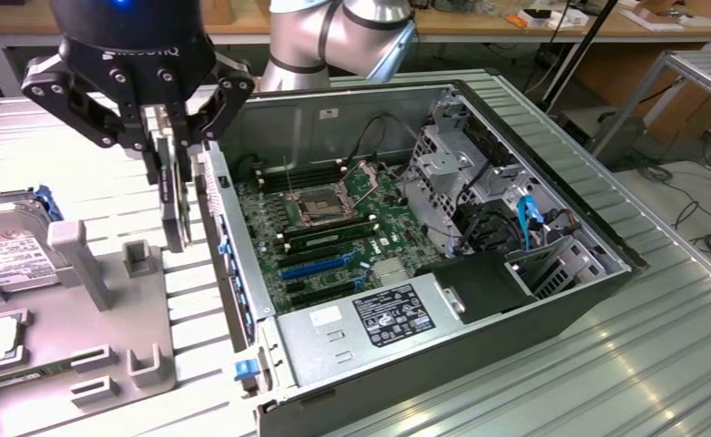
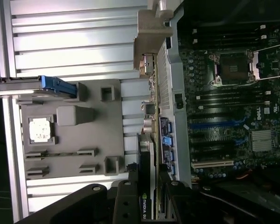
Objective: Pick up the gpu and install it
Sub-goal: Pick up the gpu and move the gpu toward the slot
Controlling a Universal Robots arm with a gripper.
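Note:
The gpu (image 1: 176, 211), a thin black card, hangs edge-on and upright from my gripper (image 1: 170, 137), which is shut on its top edge. It hovers above the strip of ribbed table beside the grey fixture tray (image 1: 125, 319), just outside the rear wall of the open computer case (image 1: 228, 264), on the exterior view's left. In the wrist view the gpu (image 2: 146, 158) runs away from my gripper (image 2: 147, 189), with a green-lettered label near the black fingers (image 2: 126, 200) and its silver bracket (image 2: 151, 42) at the far end. The motherboard (image 1: 330, 218) with blue expansion slots (image 1: 312, 266) lies inside the case.
A silver hard drive (image 1: 9, 255) stands in the tray on the exterior view's left, and a processor chip (image 2: 39, 129) sits in its pocket. A power supply (image 1: 386, 314) and drive cage (image 1: 452, 164) occupy the case. Ribbed metal table (image 1: 646, 364) surrounds it.

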